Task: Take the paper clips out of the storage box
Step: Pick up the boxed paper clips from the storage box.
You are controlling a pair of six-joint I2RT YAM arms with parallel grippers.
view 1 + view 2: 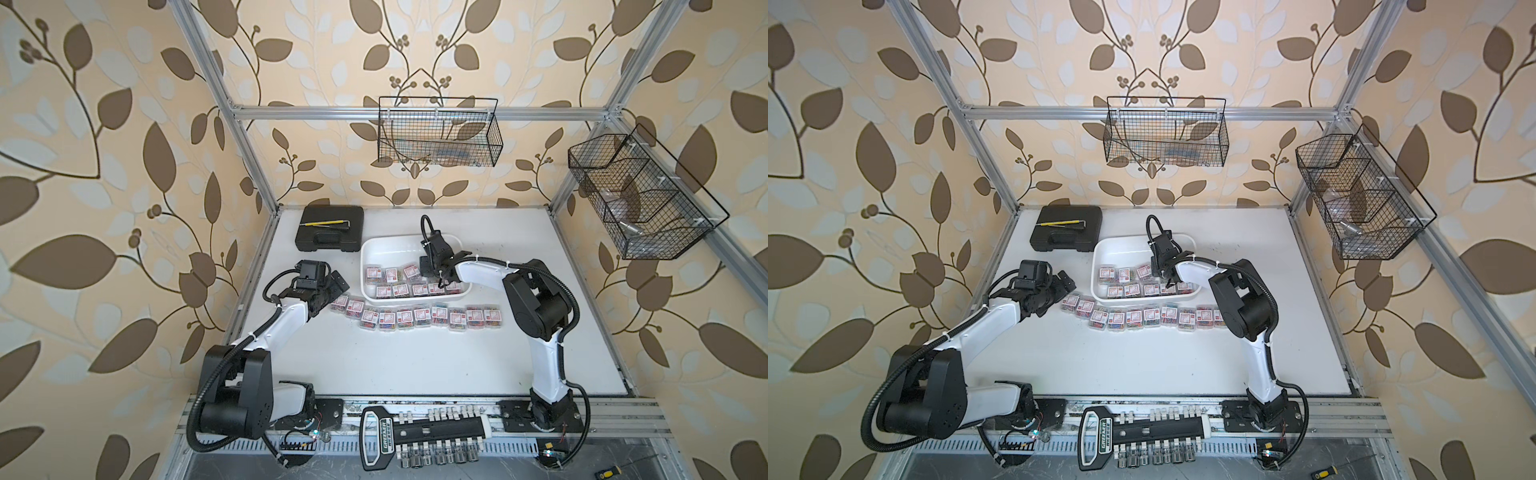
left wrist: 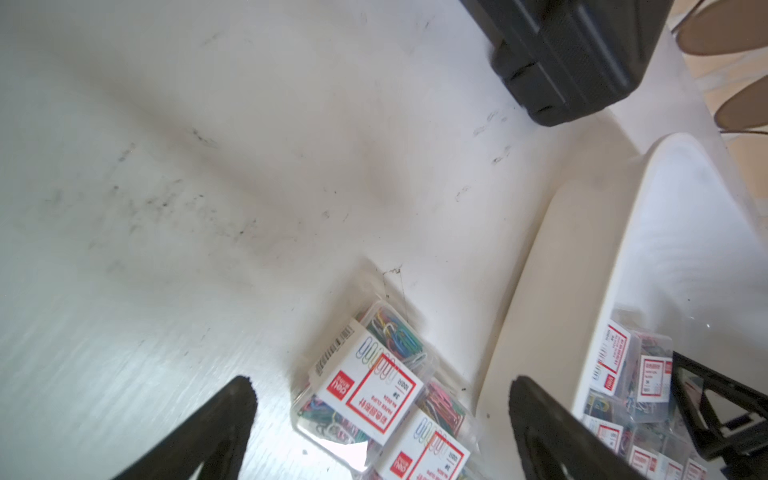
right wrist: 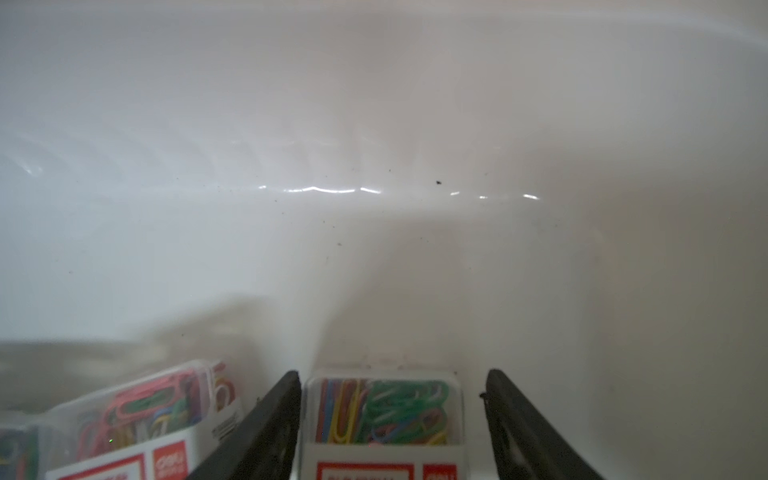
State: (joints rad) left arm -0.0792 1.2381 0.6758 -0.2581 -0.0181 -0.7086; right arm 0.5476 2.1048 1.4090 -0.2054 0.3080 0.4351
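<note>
A socket rail (image 1: 419, 432) lies along the near edge, closest to the lens. Beyond it, the paper clips (image 1: 415, 318) form a curved row of small clear boxes on the table (image 1: 415, 365), just on the near side of the storage box (image 1: 390, 245), whose near half holds more of them. The right gripper (image 3: 392, 374) sits low in the storage box at its right end. Its jaws are parted astride one box of clips, with a gap on one side. The left gripper (image 2: 380, 378) is spread wide over the row's left end, gripping nothing. A black case (image 1: 330, 232) sits at the far left.
</note>
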